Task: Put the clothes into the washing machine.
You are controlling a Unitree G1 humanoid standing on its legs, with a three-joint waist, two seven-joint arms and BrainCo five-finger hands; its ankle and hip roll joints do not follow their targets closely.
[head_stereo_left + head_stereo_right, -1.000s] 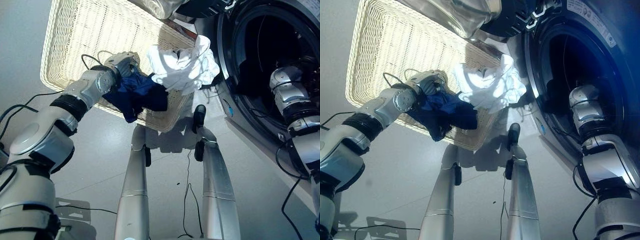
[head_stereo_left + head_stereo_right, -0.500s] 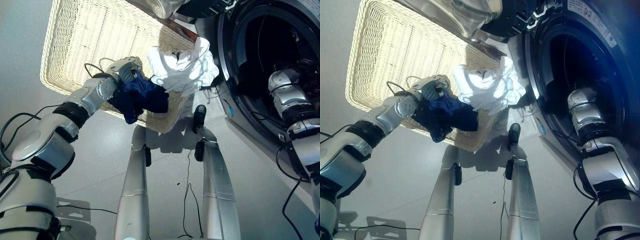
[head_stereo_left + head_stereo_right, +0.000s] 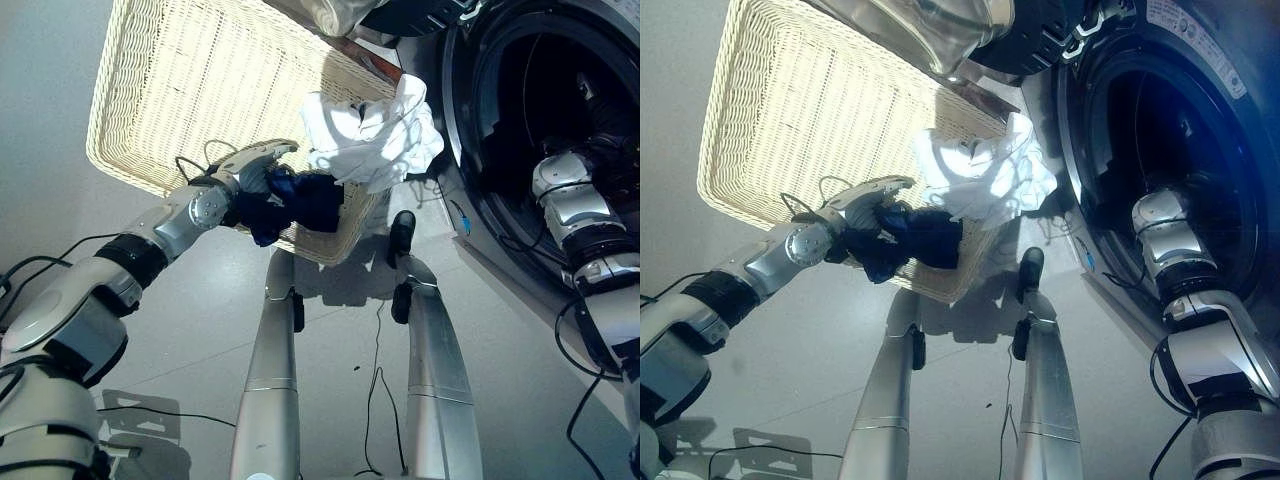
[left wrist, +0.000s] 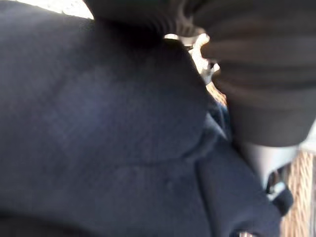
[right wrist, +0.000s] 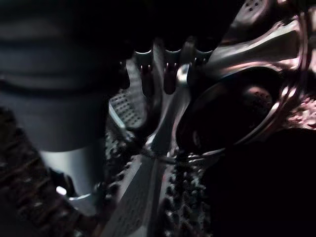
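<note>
Eye views: left hand (image 3: 252, 163) open over a navy garment (image 3: 300, 200) bunched beneath its fingers at the wicker basket (image 3: 180, 80) rim, white garment (image 3: 370, 130) just beyond, left wrist view: navy cloth against the palm, right wrist view: right hand (image 5: 165, 69) inside the washing machine drum (image 5: 237, 103), fingers extended, empty.

The left arm (image 3: 150, 238) and right arm (image 3: 578, 212) are silver-grey, built of rounded segments with black rings at the joints. A dark ribbed cover (image 4: 266, 74) wraps part of the left hand (image 3: 255, 160). The right hand (image 5: 169, 69) has silver fingers (image 5: 146, 74) with dark tips.
</note>
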